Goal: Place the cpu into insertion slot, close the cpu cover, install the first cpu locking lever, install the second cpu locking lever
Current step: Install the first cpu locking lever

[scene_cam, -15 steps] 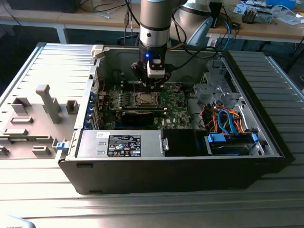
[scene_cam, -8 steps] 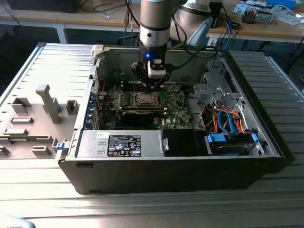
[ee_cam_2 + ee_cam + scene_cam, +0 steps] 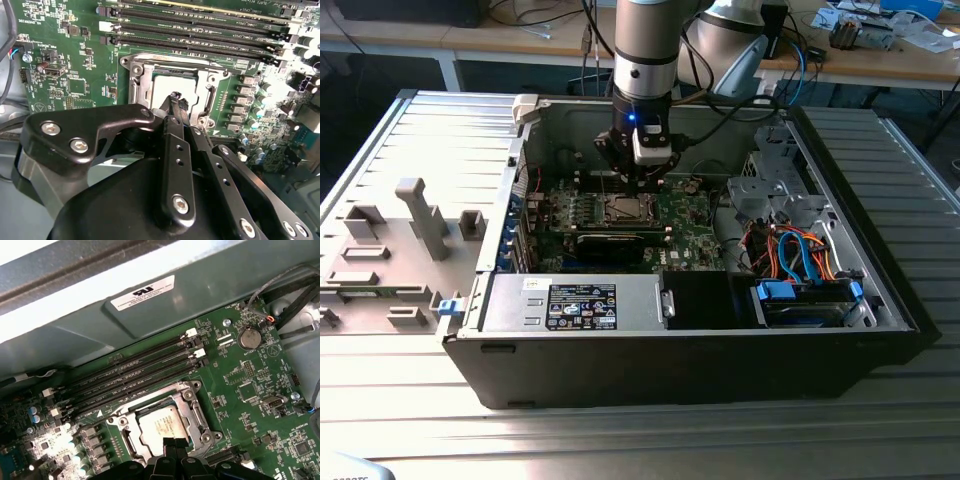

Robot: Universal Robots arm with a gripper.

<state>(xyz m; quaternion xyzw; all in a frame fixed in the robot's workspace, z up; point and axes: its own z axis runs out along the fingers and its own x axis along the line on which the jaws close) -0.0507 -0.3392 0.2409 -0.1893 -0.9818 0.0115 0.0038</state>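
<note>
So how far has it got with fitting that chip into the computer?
The cpu already lies in the insertion slot, and the cpu cover looks closed around it. The gripper, fingers together, hangs right over the chip at the cover's edge. Whether either locking lever is fastened I cannot tell, so those steps may remain.

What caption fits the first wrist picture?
Gripper poised over the cpu seated in its insertion slot, cover down.

The arm reaches vertically into the open computer case, wrist straight. The end effector hangs directly above the insertion slot, fingertips pressed together, nothing between them.
</note>
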